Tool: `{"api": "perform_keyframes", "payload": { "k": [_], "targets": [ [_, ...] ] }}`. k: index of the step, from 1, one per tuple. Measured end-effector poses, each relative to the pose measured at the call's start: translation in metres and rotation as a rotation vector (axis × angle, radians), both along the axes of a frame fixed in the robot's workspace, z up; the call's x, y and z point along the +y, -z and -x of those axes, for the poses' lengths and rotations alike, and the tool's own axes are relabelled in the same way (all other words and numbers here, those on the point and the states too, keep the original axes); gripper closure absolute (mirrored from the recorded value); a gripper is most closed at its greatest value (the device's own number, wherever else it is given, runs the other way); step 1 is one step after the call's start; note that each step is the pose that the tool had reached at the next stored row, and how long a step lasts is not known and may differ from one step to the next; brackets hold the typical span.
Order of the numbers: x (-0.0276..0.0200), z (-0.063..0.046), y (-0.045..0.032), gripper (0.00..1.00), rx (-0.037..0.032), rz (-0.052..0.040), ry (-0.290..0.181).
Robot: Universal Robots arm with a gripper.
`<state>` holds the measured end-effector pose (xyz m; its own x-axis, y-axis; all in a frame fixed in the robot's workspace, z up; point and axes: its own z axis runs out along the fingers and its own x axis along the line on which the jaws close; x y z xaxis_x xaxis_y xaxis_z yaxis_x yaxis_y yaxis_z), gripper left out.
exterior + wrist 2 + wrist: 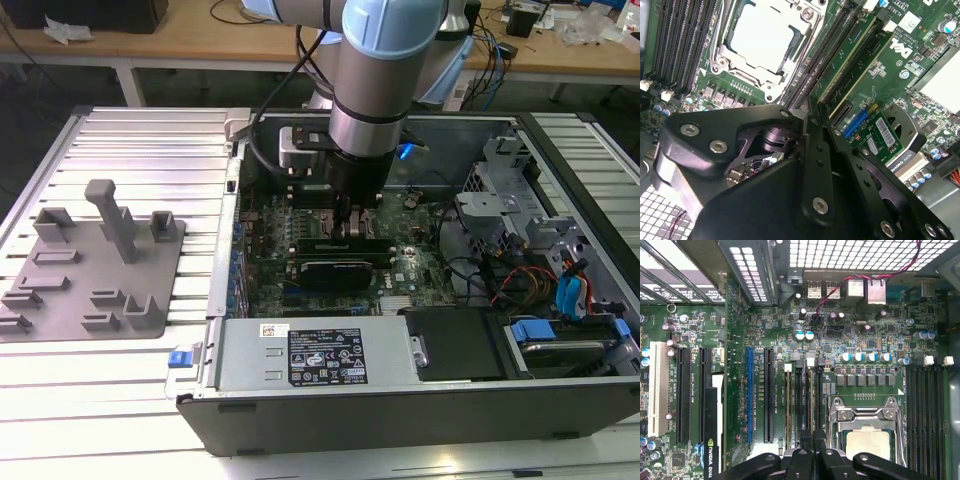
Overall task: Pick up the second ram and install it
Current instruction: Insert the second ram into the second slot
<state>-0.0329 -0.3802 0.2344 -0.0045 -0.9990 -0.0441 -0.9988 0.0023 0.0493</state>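
Reaching down into the open computer case (400, 405), the arm (385, 70) is found with its gripper (355, 215) at the level of the motherboard (870, 335). Taking the exterior view as a dial, the gripper is placed at twelve o'clock from the black expansion card (340, 268), just beside it. The labelled power supply box (320, 355) is noted at six o'clock from that card, against the near wall of the case. The grey plastic fixture (90, 270) is recorded at nine o'clock from the case, toward the exterior view's left. It lies flat on the slatted table (130, 150), well apart from the gripper. In both wrist views the fingers (802, 455) are observed shut together. They are held directly over the bank of memory slots (801, 400) that lies between the processor socket (866, 412) and the blue card slot (749, 395). A thin edge is seen running out from beneath the fingertips along one slot of that bank. It is taken to be the second ram (811, 400), viewed edge-on and not clamped, though the angle is poor and the depth of seating cannot be confirmed. The silver processor chip (765, 37) is noted seated in its socket, just beside the slot bank and apart from the gripper.
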Motion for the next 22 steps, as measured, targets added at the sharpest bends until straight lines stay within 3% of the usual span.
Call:
{"api": "perform_keyframes", "payload": {
  "k": [10, 17, 19, 22],
  "targets": [
    [0.0000, 0.0000, 0.0015, 0.91, -0.0006, -0.0009, 0.000],
    [0.0000, -0.0001, -0.0029, 0.91, -0.0007, -0.0011, 0.000],
    [0.0000, 0.0002, -0.0029, 0.91, -0.0028, -0.0009, 0.000],
    [0.0000, 0.0011, -0.0030, 0.91, -0.0122, -0.0009, 0.000]
  ]
}}
